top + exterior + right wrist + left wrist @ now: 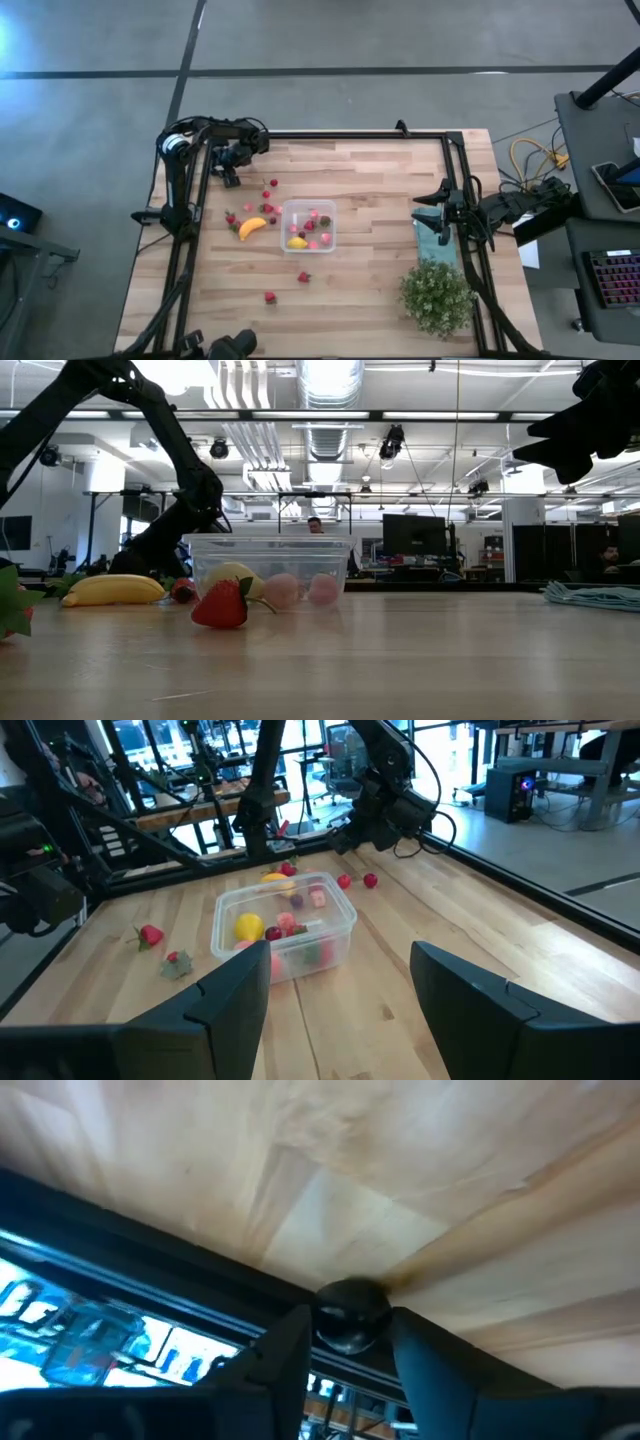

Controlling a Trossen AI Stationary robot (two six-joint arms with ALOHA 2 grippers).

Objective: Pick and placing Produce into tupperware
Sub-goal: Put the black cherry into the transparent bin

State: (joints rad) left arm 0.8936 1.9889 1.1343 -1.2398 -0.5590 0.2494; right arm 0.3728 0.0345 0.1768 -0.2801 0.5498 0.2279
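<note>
The clear tupperware (pixel 308 226) stands mid-table and holds a yellow lemon (pixel 297 241) and pink and red berries. An orange-yellow curved piece (pixel 252 227) and red berries (pixel 270 190) lie on the wood to its left, and two strawberries (pixel 303 276) lie nearer. My left gripper (pixel 230 172) is at the table's far left corner, shut on a dark round berry (pixel 350 1315). My right gripper (pixel 440 215) hovers open at the right edge over the teal cloth (pixel 432 238), facing the tupperware (pixel 285 925). My left gripper pinches the dark round berry (pixel 350 1318) between its two fingers (pixel 290 1348), which stand on opposite sides of it, pointing down at the wood beside the table's black frame. I cannot tell whether the berry is lifted clear or still touches the table.
A green bushy plant (pixel 437 297) stands at the near right corner, close to the right arm. A black frame rail (pixel 340 133) runs along the table's far edge and sides. Bare wood lies between the tupperware and the plant.
</note>
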